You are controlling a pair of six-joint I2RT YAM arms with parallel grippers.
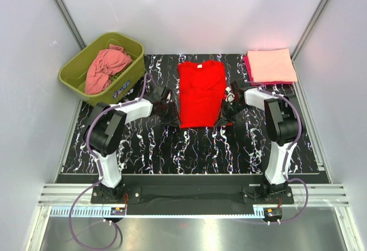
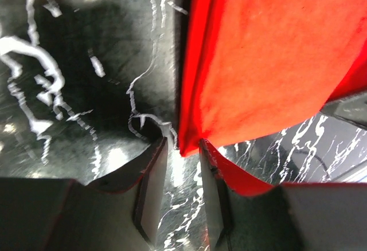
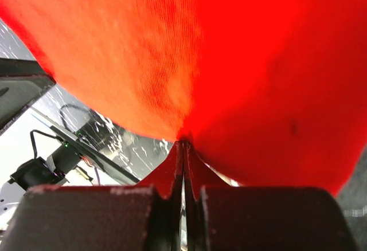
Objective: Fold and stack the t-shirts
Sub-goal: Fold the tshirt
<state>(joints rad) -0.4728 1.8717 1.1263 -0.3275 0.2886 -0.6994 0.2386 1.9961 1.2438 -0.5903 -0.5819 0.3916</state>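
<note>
Right gripper is pinched tight on the red t-shirt — cloth blocks most of my view. Left gripper stands parted at the shirt's corner, mid-mat.

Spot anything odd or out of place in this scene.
The salmon-pink shirt lies crumpled in the green tub, unfolded. On the red shirt, only the right gripper is clamped; the left gripper is open.
</note>
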